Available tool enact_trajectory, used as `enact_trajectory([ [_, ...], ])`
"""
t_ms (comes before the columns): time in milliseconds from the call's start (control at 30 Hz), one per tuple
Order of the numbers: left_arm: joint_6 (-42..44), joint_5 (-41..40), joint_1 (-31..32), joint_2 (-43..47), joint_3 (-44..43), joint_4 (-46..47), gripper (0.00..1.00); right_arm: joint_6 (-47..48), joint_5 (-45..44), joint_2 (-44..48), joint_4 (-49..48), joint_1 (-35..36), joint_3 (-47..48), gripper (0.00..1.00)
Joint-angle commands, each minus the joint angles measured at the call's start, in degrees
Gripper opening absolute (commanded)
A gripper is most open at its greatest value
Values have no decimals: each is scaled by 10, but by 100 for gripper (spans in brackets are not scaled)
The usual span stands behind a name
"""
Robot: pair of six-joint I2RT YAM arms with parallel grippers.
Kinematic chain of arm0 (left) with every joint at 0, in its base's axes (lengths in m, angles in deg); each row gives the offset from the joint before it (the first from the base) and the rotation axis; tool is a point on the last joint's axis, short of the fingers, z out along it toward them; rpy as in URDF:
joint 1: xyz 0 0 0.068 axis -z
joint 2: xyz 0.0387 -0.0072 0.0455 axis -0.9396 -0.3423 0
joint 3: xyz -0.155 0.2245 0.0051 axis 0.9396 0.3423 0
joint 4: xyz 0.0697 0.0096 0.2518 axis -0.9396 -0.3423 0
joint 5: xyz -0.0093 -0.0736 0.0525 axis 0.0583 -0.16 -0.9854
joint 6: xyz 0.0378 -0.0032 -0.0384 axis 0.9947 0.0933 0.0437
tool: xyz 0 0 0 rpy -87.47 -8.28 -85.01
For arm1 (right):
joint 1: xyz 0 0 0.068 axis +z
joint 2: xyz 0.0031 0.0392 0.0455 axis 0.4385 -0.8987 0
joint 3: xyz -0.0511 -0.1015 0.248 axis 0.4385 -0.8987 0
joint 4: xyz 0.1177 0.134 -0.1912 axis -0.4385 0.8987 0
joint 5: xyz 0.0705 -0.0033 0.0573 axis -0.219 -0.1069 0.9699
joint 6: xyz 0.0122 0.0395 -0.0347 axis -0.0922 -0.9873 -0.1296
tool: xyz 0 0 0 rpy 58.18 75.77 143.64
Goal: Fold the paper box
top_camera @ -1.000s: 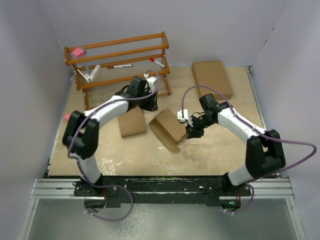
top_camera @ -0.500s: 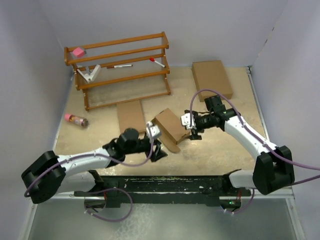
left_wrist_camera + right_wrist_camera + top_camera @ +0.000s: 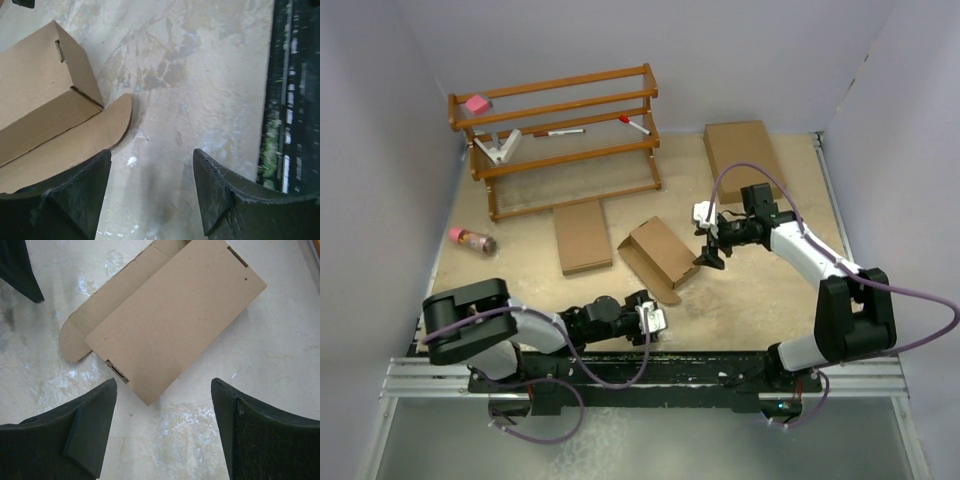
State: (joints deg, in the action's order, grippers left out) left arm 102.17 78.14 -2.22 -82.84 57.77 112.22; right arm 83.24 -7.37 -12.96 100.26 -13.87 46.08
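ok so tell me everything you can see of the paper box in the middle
Plain brown cardboard paper box, partly folded: a rectangular body with small slots near its corners and a long round-ended flap lying flat on the table beside it. It sits mid-table, skewed. The left gripper and right gripper are open; neither holds it.

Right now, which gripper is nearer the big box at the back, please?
Right: the right gripper is in front of the big box, the left gripper at the near edge.
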Motion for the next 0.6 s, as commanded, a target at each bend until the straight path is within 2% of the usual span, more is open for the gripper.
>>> enact_trajectory([
  [0, 51, -77, 13, -70, -50, 109, 69, -111, 3, -15, -49, -1, 15, 80],
  [133, 61, -110, 18, -110, -63, 155, 68, -211, 1, -56, -58, -5, 42, 79],
  [233, 60, -117, 18, -124, -79, 153, 65, -266, 2, -93, -45, -10, 76, 78],
  [567, 47, -120, 19, -181, -105, 166, 57, -324, -9, -130, -68, -24, 81, 76],
])
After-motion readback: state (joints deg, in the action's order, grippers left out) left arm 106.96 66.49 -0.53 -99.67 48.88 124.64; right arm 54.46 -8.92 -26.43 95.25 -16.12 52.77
